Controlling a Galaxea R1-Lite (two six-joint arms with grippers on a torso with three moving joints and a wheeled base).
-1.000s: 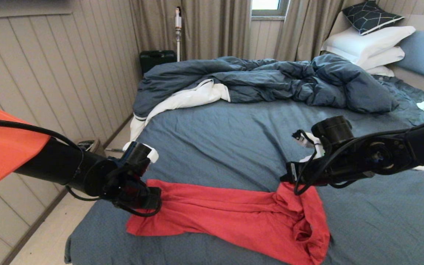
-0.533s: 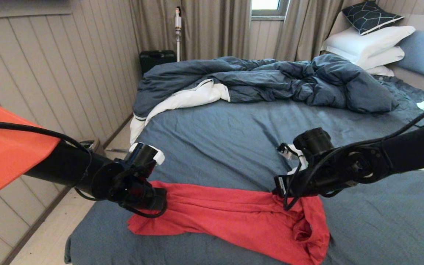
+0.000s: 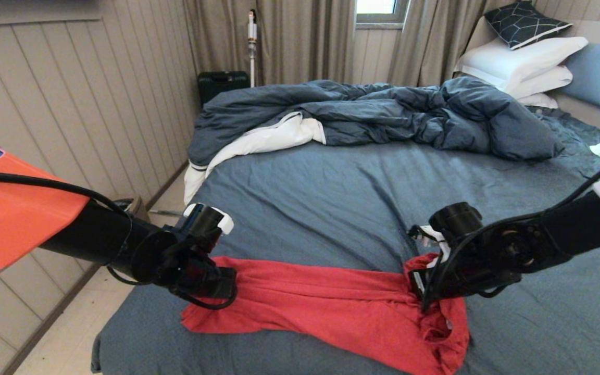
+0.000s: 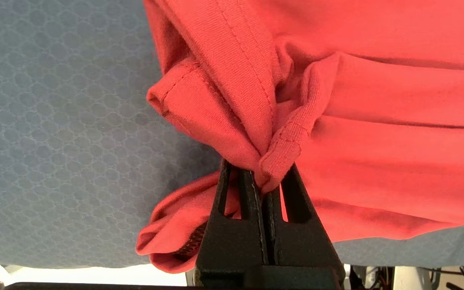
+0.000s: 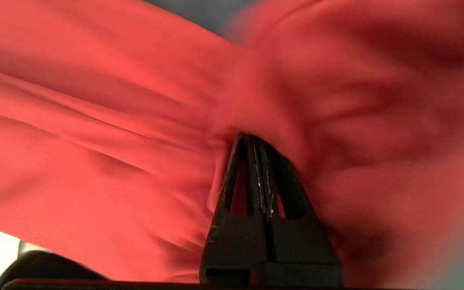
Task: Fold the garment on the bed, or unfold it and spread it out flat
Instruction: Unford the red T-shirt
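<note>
Matt red knit cloth garment point(image 3: 331, 304)

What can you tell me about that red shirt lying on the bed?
The red shirt is a soft knit with stitched hems, and no print shows. It lies bunched into a long wrinkled band across the near end of the bed, on the blue sheet. The left gripper is shut on a gathered hem at one end; the right gripper is shut on cloth at the other, where the fabric piles into loose folds.
</note>
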